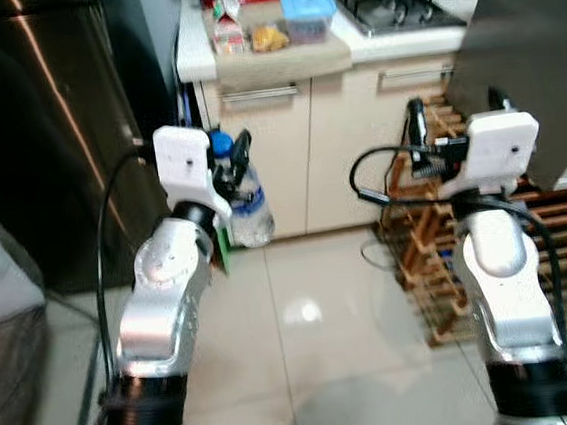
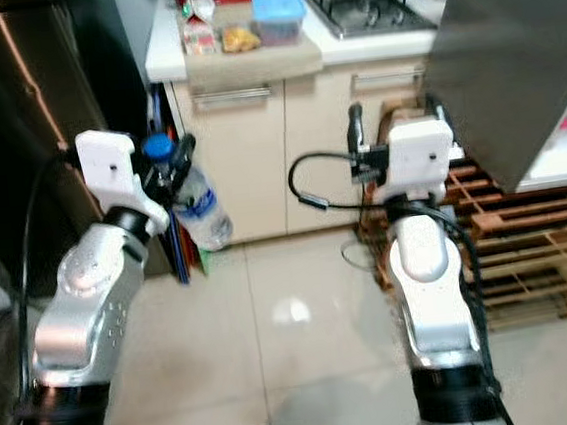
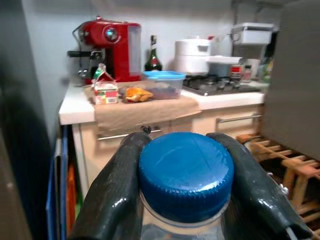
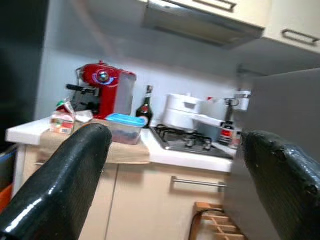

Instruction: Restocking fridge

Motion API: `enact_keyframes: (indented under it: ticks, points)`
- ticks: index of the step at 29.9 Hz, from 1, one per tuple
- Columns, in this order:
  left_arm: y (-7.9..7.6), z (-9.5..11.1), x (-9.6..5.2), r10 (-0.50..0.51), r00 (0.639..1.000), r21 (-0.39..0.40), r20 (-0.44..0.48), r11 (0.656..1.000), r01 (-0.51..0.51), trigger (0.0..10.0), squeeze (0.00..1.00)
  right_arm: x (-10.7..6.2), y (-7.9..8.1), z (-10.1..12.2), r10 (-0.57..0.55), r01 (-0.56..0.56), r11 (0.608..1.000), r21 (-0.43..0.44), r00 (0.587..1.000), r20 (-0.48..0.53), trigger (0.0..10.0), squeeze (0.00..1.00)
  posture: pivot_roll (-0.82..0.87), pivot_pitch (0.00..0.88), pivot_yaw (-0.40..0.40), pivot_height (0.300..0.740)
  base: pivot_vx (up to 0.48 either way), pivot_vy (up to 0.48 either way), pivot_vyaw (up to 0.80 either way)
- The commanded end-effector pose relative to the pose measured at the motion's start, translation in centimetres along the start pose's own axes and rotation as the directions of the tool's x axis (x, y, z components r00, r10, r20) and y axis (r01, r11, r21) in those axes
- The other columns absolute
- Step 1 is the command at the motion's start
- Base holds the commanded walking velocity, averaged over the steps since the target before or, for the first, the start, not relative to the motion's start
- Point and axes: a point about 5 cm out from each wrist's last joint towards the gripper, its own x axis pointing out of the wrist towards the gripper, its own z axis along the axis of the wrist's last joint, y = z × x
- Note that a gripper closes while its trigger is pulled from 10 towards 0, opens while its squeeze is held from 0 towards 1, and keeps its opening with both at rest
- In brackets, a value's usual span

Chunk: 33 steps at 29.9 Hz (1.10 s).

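1. Your left pincer clamps the blue-capped water bottle by its neck, the body hanging below.
2. Your right pincer stands spread and empty.
3. The worktop ahead carries what seems a carton.

The robot has 2 silver, rounded arms with black bands near the base; each wrist carries a white boxy camera housing; black cables loop alongside; each gripper has 2 long, glossy black fingers.
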Motion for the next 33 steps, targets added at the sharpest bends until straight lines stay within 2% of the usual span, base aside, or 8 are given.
enact_keyframes:
  ticks: [1,5,6,10,19,23,31,33]
  points:
    - [-0.6,1.1,0.4,-0.017,0.998,0.003,0.055,1.0,0.017,10.0,0.0,0.2,-0.7,-0.1,-0.016,0.016,1.0,-0.004,1.0,-0.011,10.0,0.0,-0.12,0.0,0.019,0.74,0.0,-0.469,0.0]
    - [0.2,0.2,0.5,0.034,0.999,0.011,-0.003,0.999,-0.034,10.0,0.0,0.2,-0.3,-0.9,0.012,-0.011,1.0,0.016,0.998,-0.066,10.0,0.0,-0.12,0.0,0.025,0.74,0.0,-0.47,0.0]
    - [0.5,-0.1,0.5,0.05,0.999,-0.012,-0.017,0.999,-0.05,10.0,0.0,0.2,-0.2,-1.2,0.02,-0.017,0.999,0.028,0.996,-0.09,10.0,0.0,-0.12,0.0,0.029,0.74,0.0,-0.472,0.0]
    - [1.1,-0.5,0.3,0.068,0.997,-0.02,-0.033,0.997,-0.068,10.0,0.0,0.0,-0.3,-2.1,0.01,-0.002,0.999,0.053,0.991,-0.136,10.0,0.0,-0.11,0.0,0.032,0.74,0.0,-0.47,0.0]
    - [-0.1,-0.4,0.5,0.015,1.0,0.0,-0.022,1.0,-0.015,10.0,0.0,-0.2,0.0,-2.3,0.039,-0.036,0.999,0.023,0.989,-0.14,10.0,0.0,-0.12,0.0,0.04,0.74,0.0,-0.469,0.0]
    - [0.0,-0.4,0.7,0.016,1.0,0.002,-0.02,1.0,-0.016,10.0,0.0,-0.1,0.1,-2.2,0.052,-0.05,0.999,0.018,0.99,-0.132,10.0,0.0,-0.12,0.0,0.04,0.74,0.0,-0.471,0.0]
    - [1.1,-1.1,0.8,0.062,0.997,0.018,-0.053,0.998,-0.061,10.0,0.0,-1.1,0.0,-2.9,0.072,-0.07,0.997,0.02,0.985,-0.155,10.0,0.0,-0.13,0.0,0.043,0.74,0.0,-0.436,0.0]
    - [1.5,-1.4,0.9,0.083,0.995,0.043,-0.061,0.996,-0.08,10.0,0.0,-1.5,-0.2,-3.2,0.07,-0.068,0.998,0.015,0.983,-0.172,10.0,0.0,-0.13,0.0,0.043,0.74,0.262,-0.401,0.0]
